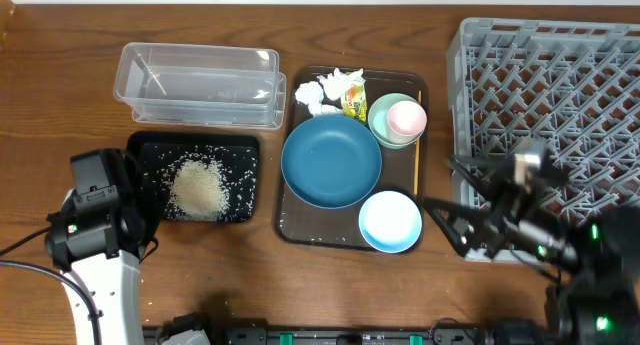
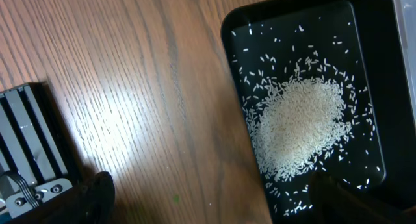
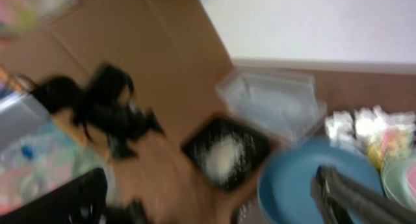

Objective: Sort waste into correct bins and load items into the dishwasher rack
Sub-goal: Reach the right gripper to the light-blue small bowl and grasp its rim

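Rice [image 1: 197, 188] heaped in black tray [image 1: 245, 210]. Tissues [image 1: 322, 91] and wrapper [image 1: 354, 101] beside bowls [image 1: 331, 160] on brown tray [image 1: 296, 223]; nothing racked yet. Both end effectors released, empty: left [image 2: 208, 185] over black tray edge, right [image 1: 442, 185] between brown tray and rack [image 1: 560, 105]. Probable next: pinch dark-blue bowl's rim.

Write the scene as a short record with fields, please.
rice: heaped in black tray
clear tub: looks empty
tissues, wrapper: on brown tray
dark-blue bowl, light-blue bowl: on brown tray
pink cup: inside mint-green bowl
dishwasher rack: no dishes seen
left gripper: open, beside black tray
right gripper: open, near rack
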{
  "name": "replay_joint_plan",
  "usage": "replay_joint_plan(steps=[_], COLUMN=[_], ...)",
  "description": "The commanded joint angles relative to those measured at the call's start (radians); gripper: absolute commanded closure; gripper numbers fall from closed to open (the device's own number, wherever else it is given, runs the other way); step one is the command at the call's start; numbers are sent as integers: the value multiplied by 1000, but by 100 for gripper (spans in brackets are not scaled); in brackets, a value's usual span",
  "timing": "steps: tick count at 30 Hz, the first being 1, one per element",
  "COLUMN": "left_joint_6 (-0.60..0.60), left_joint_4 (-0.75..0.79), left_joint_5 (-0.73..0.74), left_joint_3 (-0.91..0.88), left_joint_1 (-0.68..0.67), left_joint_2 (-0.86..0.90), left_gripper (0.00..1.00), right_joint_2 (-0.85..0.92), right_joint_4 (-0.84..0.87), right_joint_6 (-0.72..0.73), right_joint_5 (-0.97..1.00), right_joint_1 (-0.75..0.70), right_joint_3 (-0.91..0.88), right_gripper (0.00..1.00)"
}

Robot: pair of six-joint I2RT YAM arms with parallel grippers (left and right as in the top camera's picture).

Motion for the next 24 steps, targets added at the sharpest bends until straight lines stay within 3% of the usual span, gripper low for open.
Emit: replay_joint_plan(steps=[1, 5, 8, 14, 24], left_joint_6=[6, 6, 6, 6, 6], left_joint_4=[-4, -4, -4, -4, -4], left_joint_5=[2, 2, 2, 2, 2], left_joint_3=[18, 18, 18, 18, 18], left_joint_1=[6, 6, 6, 6, 6], left_joint_2=[2, 2, 2, 2, 2], left_gripper=[4, 4, 4, 4, 4], right_joint_2=[87, 209, 330, 600, 898], right_joint_4=[-177, -371, -433, -487, -699], right_joint_6=[-278, -322, -304, -212, -212], right_joint_5=[228, 724, 892, 1057, 1052], right_joint_1=[113, 330, 515, 775, 829], right_joint_3=[127, 210, 244, 276, 275], right_gripper=[1, 1, 1, 1, 1])
